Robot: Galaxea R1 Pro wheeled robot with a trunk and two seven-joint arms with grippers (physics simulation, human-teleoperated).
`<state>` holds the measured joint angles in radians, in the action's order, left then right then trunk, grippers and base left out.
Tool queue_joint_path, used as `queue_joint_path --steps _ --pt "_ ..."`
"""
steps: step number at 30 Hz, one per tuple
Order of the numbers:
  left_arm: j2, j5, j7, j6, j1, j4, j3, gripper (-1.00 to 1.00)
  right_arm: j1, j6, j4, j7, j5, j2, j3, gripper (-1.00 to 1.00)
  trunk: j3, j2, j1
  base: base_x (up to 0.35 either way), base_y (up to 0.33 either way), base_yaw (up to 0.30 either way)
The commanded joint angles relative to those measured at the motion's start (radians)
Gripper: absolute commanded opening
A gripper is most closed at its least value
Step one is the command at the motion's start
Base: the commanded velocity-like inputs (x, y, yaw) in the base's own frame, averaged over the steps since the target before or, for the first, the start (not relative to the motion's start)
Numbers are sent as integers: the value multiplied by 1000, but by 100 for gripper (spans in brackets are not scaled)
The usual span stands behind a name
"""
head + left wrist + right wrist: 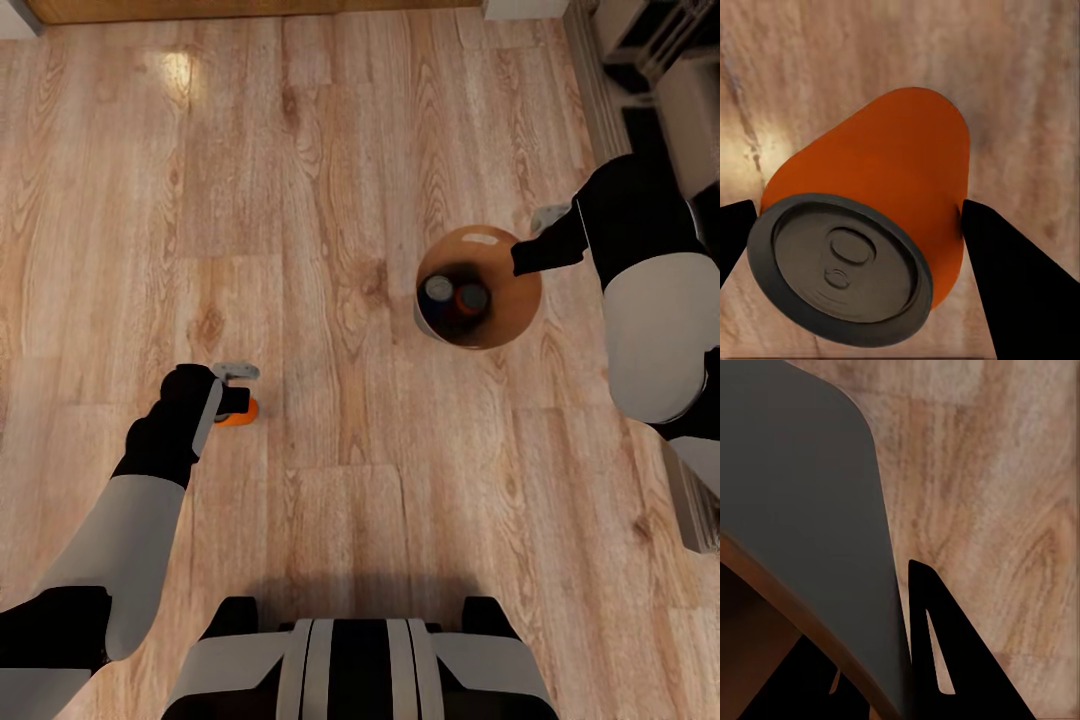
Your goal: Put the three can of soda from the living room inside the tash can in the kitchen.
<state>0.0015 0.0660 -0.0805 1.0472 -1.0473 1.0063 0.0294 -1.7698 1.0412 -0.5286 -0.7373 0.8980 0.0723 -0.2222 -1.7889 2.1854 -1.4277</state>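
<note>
A round brown tash can (512,300) stands on the plank floor right of centre. Two cans of soda lie in its dark inside, one showing a grey top (438,290) and one orange (472,298). My right gripper (528,250) is at the bin's far right rim. In the right wrist view the bin wall (802,502) passes between its fingers (937,660), so it is shut on the rim. My left gripper (240,398) hovers low over the floor to the left, shut on the third orange can (238,413). The left wrist view shows that can (892,180) tilted between both fingers (1020,285).
White and dark furniture (690,110) lines the right edge of the head view, and a wooden edge (250,8) runs along the top. My own base (360,660) is at the bottom. Open plank floor (330,200) stretches between the left gripper and the bin.
</note>
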Motion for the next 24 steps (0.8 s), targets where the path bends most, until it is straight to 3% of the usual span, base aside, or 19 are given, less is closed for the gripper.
queue_joint_path --steps 1,13,18,21,24 --pt "0 2 3 0 0 0 0 -100 0 6 -1 -4 -18 -2 -1 -100 3 -7 4 0 0 0" --pt "2 -3 54 0 -11 0 1 -100 55 6 -3 -4 -14 -57 -1 -100 41 -91 50 0 0 0" --pt "14 -3 108 0 -72 -45 -3 -100 85 6 -4 -4 -15 -65 -1 -100 57 -126 69 0 0 0" --pt "8 -14 121 0 -66 -62 -20 -100 69 5 14 -13 56 -72 22 -100 56 -126 69 0 0 0" --pt "8 -13 125 0 -67 -79 -37 -100 53 0 30 -21 91 -72 37 -100 56 -126 69 0 0 0"
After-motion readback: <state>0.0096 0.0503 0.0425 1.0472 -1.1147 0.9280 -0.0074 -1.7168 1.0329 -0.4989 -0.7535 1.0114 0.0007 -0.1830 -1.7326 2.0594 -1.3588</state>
